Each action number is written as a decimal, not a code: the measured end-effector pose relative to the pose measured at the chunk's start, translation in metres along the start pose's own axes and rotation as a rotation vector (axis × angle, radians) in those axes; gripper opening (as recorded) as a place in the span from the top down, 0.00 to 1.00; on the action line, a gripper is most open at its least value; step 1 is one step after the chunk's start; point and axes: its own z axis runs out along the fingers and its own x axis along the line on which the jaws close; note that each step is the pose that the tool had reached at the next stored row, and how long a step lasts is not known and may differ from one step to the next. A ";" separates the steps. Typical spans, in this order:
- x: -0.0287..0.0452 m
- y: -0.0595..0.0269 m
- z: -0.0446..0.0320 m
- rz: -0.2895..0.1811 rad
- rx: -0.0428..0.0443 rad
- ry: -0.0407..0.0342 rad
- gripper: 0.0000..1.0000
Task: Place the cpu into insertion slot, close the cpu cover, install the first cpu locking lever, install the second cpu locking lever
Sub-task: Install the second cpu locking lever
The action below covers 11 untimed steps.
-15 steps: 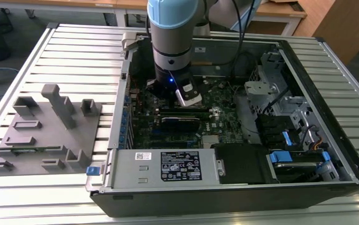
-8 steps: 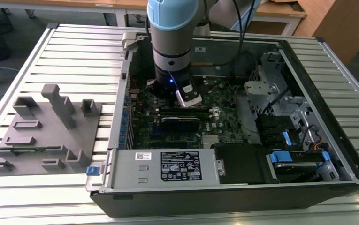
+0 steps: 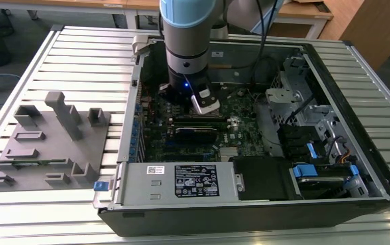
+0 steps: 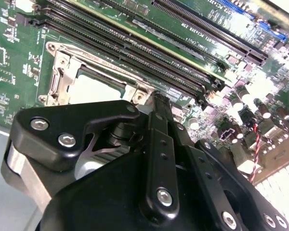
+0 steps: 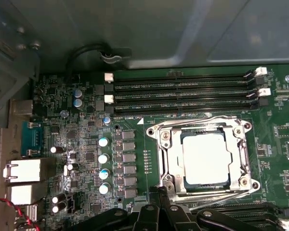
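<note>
I've got the arm down inside the open PC case (image 3: 358,194), gripper (image 5: 160,195) low over the motherboard (image 5: 86,144), right at the socket's edge.

Cpu (image 5: 205,158) sits flat in the socket, pale square top showing through the window of the cpu cover (image 5: 166,144). Cover looks down over it, frame lying flat round the chip, as far as I can judge. A thin lever rod (image 5: 216,196) runs along the socket side nearest the gripper; can't tell if it's latched.

Key relation: in the first wrist view the gripper linkage pokes in just beside that near edge of the frame, socket lying ahead and to the right of the tool, w/ the RAM slots (image 5: 183,91) beyond on the far side. In the second wrist view the finger tip (image 4: 156,98) is at the frame's corner, touching or nearly so, hard to call.

Jaws: looks like they're drawn close together w/ nothing between them, but the tips are mostly hidden by the gripper body, so I can't tell for sure.
</note>
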 end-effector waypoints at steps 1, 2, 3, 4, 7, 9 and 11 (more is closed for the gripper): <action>-0.0001 0.0002 -0.0017 0.000 0.0001 0.0001 0.89; -0.0001 0.0005 -0.0034 0.000 0.0001 0.0001 0.89; -0.0002 0.0008 -0.0051 0.000 0.0001 0.0000 0.89; -0.0003 0.0012 -0.0070 0.000 0.0001 0.0000 0.89; -0.0005 0.0020 -0.0121 0.000 0.0002 0.0001 0.89; -0.0007 0.0026 -0.0154 0.000 0.0001 0.0001 0.89; -0.0008 0.0031 -0.0189 0.000 0.0001 0.0001 0.89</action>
